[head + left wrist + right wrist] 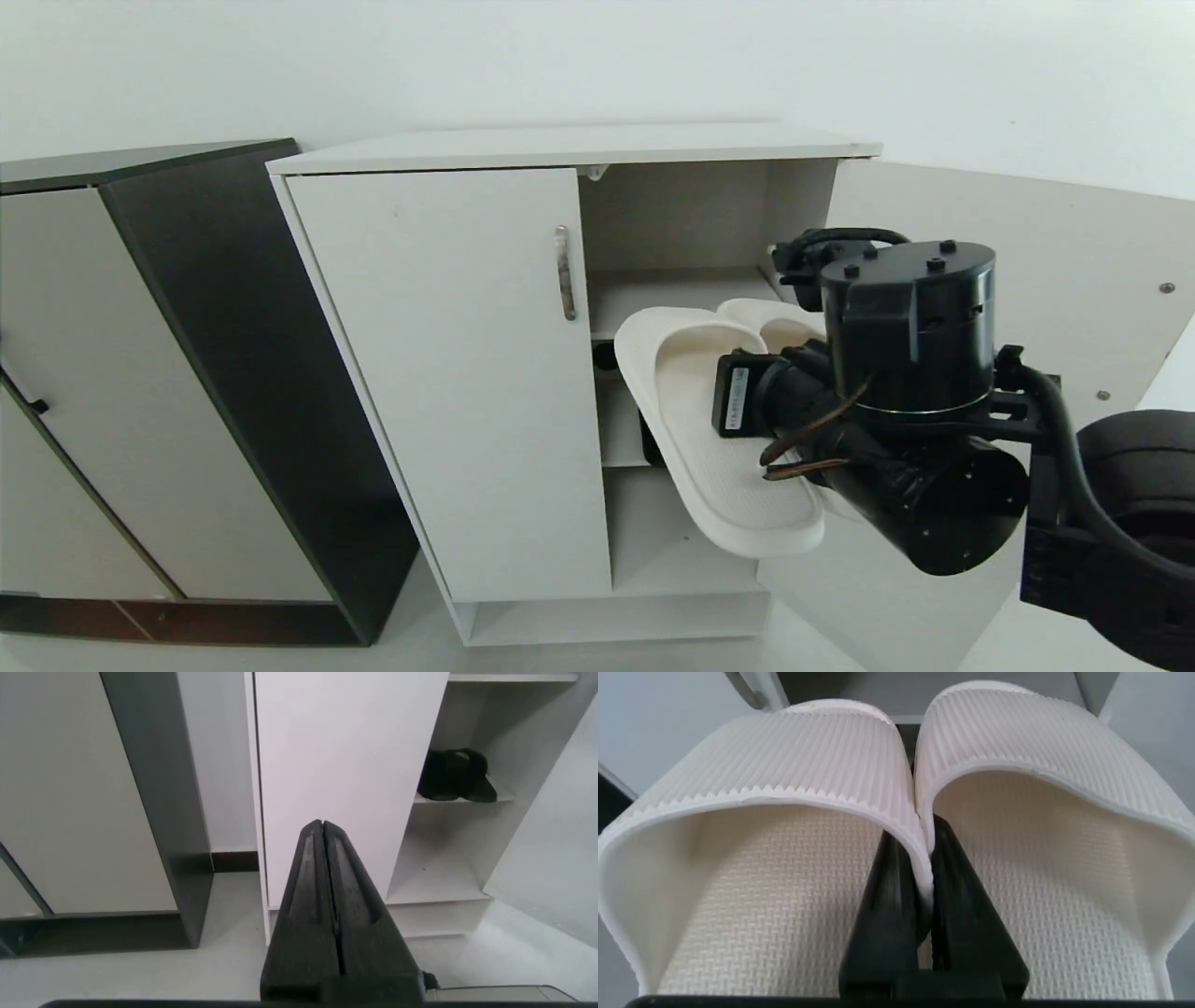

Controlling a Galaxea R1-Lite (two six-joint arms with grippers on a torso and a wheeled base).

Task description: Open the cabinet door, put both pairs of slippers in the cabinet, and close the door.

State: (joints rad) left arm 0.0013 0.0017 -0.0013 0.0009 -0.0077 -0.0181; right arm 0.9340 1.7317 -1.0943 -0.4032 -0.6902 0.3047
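L gripper (323, 826): fingers pressed together, nothing held, facing white two-door wooden cabinet (579, 145); L door (448, 373) shut, R door (1027, 243) standing open. Black slipper pair (458, 773) noted on mid shelf. Cream ribbed foam slipper pair (709, 420) pinched at adjoining straps by R gripper (926, 859), before the opening. Arm label (738, 399) too small to read.
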